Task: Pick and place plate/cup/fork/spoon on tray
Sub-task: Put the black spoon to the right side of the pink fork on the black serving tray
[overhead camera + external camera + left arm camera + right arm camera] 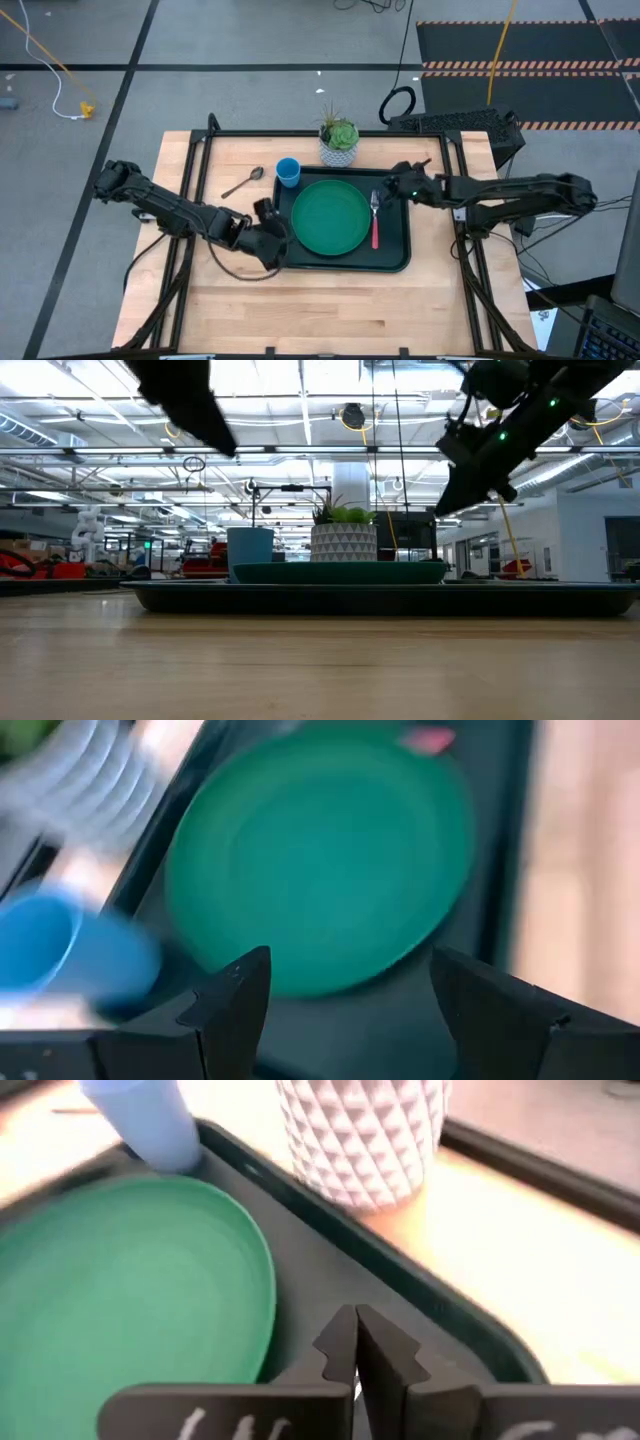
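Plate point(329, 217) sits in the tray point(400, 258), fork point(375, 222) just to its right. Cup point(288, 172) stands in the tray's far-left corner; spoon waits on the table off that corner. Left gripper point(268, 228) spread wide, empty, at the tray's left edge; right gripper point(397, 180) clenched on nothing above the far-right corner.

The wooden table point(330, 300) bears the tray point(398, 262), spoon point(243, 182) and plant pot point(339, 150).

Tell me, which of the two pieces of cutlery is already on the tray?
The red-handled fork. It lies inside the tray, just right of the green plate. The all-silver spoon is still on the bare wooden table, left of the blue cup.
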Robot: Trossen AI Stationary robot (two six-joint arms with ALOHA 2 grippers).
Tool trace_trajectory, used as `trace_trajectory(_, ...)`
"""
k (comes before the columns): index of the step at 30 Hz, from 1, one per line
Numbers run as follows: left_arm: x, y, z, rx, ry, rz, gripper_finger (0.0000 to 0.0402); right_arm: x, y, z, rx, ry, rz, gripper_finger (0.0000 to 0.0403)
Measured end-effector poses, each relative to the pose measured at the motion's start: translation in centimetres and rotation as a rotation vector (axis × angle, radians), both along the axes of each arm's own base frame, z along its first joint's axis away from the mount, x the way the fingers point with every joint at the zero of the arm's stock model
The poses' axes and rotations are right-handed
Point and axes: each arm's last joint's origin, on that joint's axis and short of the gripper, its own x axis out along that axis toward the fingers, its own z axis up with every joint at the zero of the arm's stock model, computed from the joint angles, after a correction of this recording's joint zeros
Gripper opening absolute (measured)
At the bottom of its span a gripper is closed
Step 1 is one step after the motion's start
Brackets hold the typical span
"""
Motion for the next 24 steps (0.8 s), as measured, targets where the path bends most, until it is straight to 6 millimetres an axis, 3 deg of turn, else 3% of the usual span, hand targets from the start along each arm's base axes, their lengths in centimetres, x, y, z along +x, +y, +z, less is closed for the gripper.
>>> trace_trajectory(7, -2.2, 3.1, -1.5, -0.036, 0.225, 0.314, 0.0275, -1.2, 0.3, 1.3, 0.003, -0.019, 0.133, 0.0000)
trace_trajectory(18, -4.8, 10.4, -4.9, -0.032, 0.476, 0.609, 0.0275, -1.1, 0.9, 1.1, 0.011, 0.047, 0.395, 0.0000)
trace_trajectory(24, -6.7, 13.7, -6.1, 0.045, 0.544, 0.789, 0.0275, -1.5, 1.0, 0.7, 0.021, 0.104, 0.407, 0.0000)
